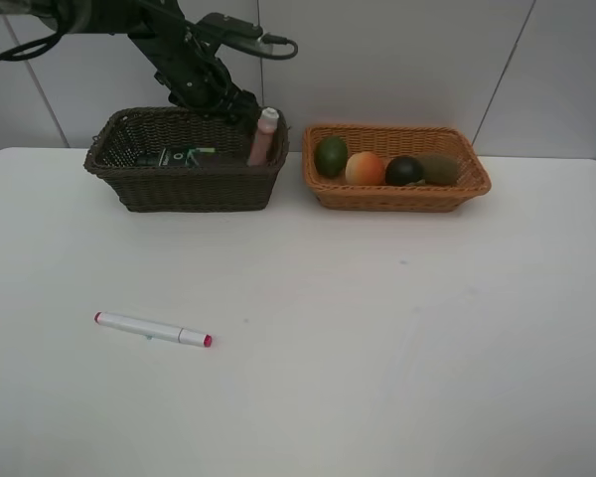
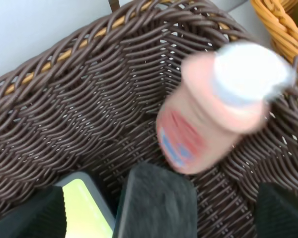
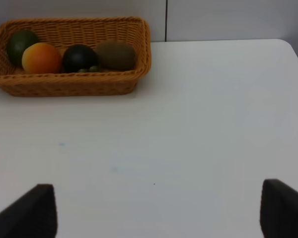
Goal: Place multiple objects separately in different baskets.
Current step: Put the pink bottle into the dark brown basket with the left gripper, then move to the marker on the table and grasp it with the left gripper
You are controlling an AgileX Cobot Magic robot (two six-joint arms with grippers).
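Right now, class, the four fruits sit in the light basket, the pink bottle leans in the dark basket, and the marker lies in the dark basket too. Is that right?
Not quite. The marker lies on the table, outside both baskets, as the exterior high view shows. The rest stands: four fruits in the light basket, pink bottle in the dark basket.

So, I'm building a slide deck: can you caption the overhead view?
Left arm over the dark basket, which holds a pink bottle; fruit fills the tan basket; marker remains on the table.
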